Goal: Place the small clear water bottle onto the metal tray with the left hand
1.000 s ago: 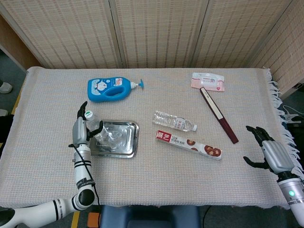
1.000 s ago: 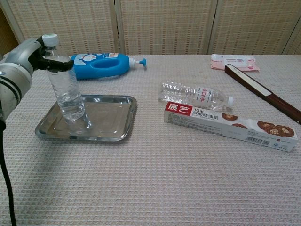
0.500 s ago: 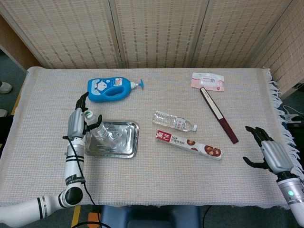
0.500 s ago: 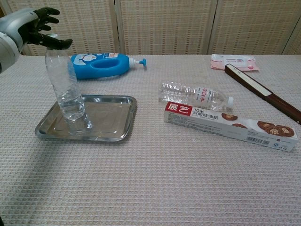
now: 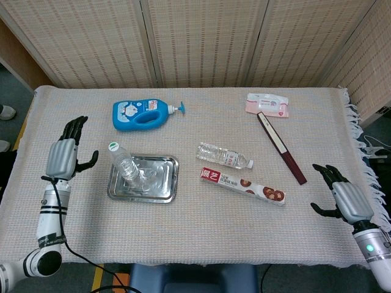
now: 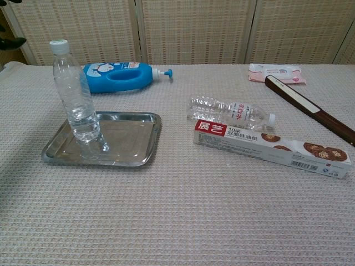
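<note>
While upright, bottle stands on tray.

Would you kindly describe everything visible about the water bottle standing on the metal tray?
The small clear water bottle looks like thin, ribbed transparent plastic with a white cap and no label that shows. It stands upright in the left part of the metal tray, its base on the tray floor. Nothing else touches it: the left hand is open and well off to its side.

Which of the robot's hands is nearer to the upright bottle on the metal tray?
Left. The left hand is open just left of the bottle, apart from it; the right hand is across the table by its right edge.
</note>
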`<state>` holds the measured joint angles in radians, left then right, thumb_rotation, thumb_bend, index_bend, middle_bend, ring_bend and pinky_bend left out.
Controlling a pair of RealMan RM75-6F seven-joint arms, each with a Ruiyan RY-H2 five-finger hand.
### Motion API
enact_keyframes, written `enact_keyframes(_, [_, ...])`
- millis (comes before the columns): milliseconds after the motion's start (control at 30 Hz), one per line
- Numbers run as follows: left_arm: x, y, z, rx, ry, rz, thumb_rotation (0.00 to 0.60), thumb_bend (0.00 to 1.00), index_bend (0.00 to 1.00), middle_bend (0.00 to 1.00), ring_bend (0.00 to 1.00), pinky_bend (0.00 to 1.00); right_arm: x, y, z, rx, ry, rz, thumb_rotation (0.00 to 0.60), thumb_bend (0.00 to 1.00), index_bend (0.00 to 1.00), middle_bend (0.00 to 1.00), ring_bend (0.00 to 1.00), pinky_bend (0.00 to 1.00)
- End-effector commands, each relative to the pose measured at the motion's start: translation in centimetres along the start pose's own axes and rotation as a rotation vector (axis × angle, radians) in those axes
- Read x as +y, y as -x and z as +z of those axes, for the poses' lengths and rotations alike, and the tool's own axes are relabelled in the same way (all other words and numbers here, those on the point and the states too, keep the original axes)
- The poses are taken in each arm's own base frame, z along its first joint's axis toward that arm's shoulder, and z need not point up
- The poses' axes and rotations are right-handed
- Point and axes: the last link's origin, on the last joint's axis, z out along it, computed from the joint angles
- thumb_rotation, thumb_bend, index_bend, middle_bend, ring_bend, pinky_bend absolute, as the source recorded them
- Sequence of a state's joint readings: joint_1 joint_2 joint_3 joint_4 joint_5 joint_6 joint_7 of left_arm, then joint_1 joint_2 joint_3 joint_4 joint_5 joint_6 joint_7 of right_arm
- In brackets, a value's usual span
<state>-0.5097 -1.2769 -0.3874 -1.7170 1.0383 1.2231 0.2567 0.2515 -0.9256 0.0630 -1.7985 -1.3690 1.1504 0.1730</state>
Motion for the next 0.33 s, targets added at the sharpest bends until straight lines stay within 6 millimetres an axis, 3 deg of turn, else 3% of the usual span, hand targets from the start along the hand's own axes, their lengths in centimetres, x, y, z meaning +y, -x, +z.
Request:
enact_keyframes(33, [-4.0,-0.3,-1.9,0.009,0.036,0.212,0.6,0.39,0.09,0.08,0.02,0.22,-0.1,0.2,0.0,0.005,-0.001,-0.01,0.6,0.19,0.08,0.11,0.0,0.21])
enact_keyframes(167, [-6.1,0.4,-2.4,0.02,0.119,0.419,0.6,0.39,0.12,0.13,0.02,0.2,-0.2,0.7,0.0,-0.007,-0.002,-0.029,0.6,0.19,0.08,0.11,0.0,0.21])
enact_keyframes(333, [-7.5,1.6,-3.8,-0.048,0.15,0.509,0.6,0.39,0.13,0.14,0.02,0.19,-0.4,0.6,-0.2,0.003,-0.006,-0.035,0.6,0.19,0.08,0.11,0.0,0.21])
